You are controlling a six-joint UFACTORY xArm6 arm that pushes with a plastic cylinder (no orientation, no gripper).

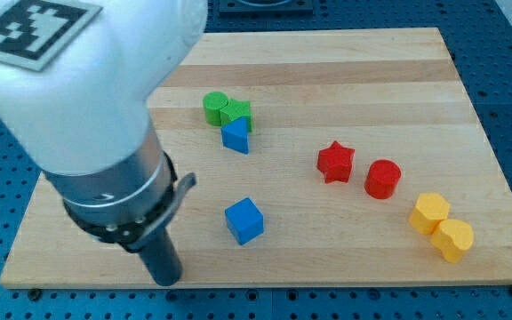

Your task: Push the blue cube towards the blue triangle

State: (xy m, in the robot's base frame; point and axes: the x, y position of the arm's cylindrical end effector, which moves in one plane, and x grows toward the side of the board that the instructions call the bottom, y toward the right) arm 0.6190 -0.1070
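The blue cube [244, 220] sits on the wooden board [345, 80] a little below the middle. The blue triangle [236, 136] lies above it, toward the view's top, touching the green blocks. My tip [167, 278] is at the lower left of the board, to the left of and slightly below the blue cube, apart from it. The rod hangs from the large white and grey arm [87, 107] that fills the view's upper left.
A green cylinder [214, 107] and a green block [236, 113] sit just above the blue triangle. A red star [335, 162] and a red cylinder [382, 179] lie to the right. Two yellow blocks [430, 213] [453, 239] sit at the lower right.
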